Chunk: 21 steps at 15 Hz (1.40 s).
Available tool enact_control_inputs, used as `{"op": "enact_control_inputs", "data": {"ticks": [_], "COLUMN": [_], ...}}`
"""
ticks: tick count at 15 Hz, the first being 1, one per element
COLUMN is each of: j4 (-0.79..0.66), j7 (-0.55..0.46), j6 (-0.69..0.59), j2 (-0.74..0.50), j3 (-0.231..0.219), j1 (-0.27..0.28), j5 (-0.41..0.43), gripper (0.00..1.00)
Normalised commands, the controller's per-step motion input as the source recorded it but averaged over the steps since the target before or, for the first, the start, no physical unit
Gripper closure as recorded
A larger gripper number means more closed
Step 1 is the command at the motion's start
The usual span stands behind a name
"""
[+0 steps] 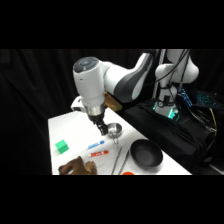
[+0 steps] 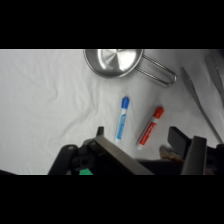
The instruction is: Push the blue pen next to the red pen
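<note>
The white arm reaches over the white table, its gripper hanging low above the cloth just beside a small metal cup. Seen from the wrist, the gripper has its two dark fingers spread wide apart with nothing between them, empty above the table surface.

The blue pen lies on the cloth between the fingers in the wrist view, its blue cap toward 12 o'clock, and the red pen lies just beside it at its 3 o'clock, tilted slightly so the two are near but not touching. Both sit at 6 o'clock from the metal cup, whose wire handle points toward 4 o'clock.

In the side view, the blue pen rests at the gripper's 6 o'clock, with the red pen close below it. A green block sits well apart at 9 o'clock, a black bowl at 3 o'clock (metal tongs lie between the bowl and the pens), and a brown object lies at the table's near edge.
</note>
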Motion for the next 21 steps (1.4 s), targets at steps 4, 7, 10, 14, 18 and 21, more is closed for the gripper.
{"op": "enact_control_inputs", "data": {"ticks": [4, 7, 10, 14, 18, 21], "j4": [-0.18, -0.07, 0.02, 0.09, 0.18, 0.2], "j7": [-0.06, -0.1, -0.16, -0.18, -0.16, -0.16], "j6": [0.38, 0.53, 0.45, 0.3, 0.17, 0.13], "j2": [0.0, 0.17, 0.19, 0.18, 0.21, 0.2], "j3": [-0.012, -0.042, -0.032, 0.002, -0.003, -0.015], "j1": [-0.264, -0.171, -0.104, -0.036, 0.031, 0.04], "j5": [-0.041, -0.063, -0.013, 0.064, 0.075, 0.085], "gripper": [0.0, 0.0, 0.0, 0.0, 0.0, 0.0]}}
